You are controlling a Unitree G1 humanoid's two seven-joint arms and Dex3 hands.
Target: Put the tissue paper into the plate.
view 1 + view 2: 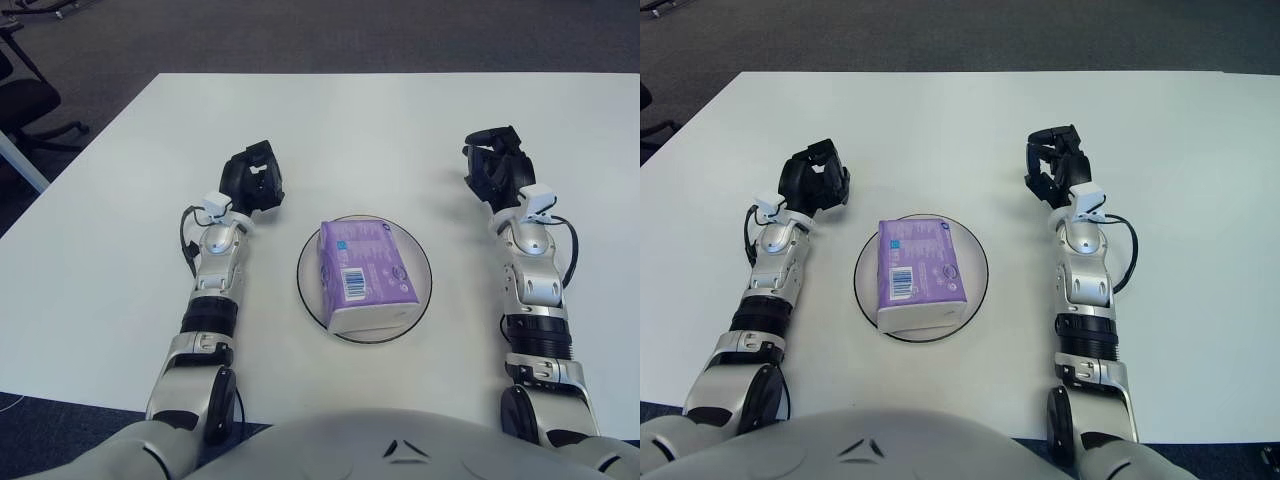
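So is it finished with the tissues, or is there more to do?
It looks done: the purple tissue pack lies inside the plate on the white table. Nothing is in hand. The left hand shows curled to the plate's left, the right hand curled to its right, both away from the pack. Nothing seems left to move.

Nothing I can actually read from here. The purple tissue pack (364,272) lying in the plate (420,262) has a white barcode patch on its top face plus a block of small print above it, but the characters don't resolve in either eye view. No legible markings that I can pick out on the arms, the hands or the table (340,130).
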